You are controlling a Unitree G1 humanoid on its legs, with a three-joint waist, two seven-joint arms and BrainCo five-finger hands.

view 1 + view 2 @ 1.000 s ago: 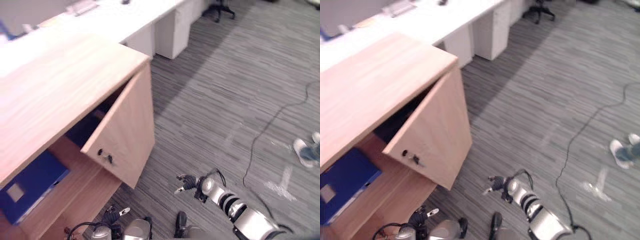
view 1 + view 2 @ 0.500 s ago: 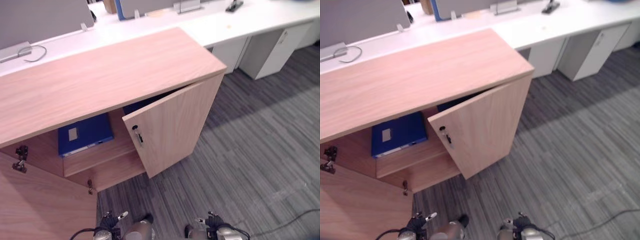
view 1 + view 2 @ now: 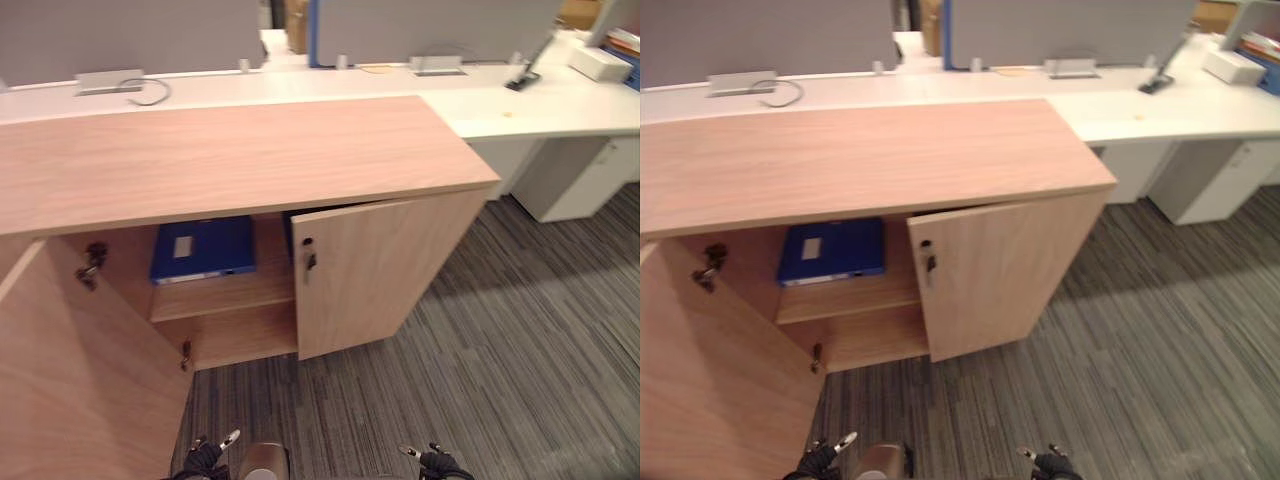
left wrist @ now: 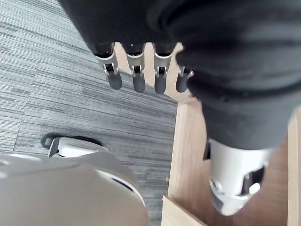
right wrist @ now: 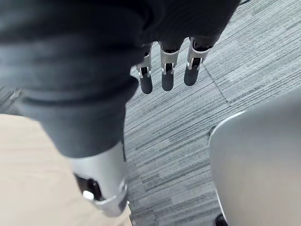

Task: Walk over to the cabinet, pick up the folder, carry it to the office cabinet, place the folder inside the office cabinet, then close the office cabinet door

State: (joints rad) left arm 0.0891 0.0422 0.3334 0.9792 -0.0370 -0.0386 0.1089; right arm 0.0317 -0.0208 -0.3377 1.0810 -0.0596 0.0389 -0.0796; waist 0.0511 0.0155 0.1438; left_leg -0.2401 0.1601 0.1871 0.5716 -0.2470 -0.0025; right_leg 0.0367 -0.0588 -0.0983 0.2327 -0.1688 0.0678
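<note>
Left eye view has swung round with my head, so the cabinet [image 3: 240, 150] now sits square ahead, left door [image 3: 80, 380] wide, right door [image 3: 380, 270] ajar. The folder [image 3: 205, 248] lies on the shelf [image 3: 225, 292] inside, so I judge only closing remains. Wrist views add detail: left hand [image 4: 138, 80] and right hand [image 5: 168, 77] hang straight-fingered and empty.

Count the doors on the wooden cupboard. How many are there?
2. The left door is swung wide open toward the robot; the right door stands partly open, just right of the blue folder inside.
</note>
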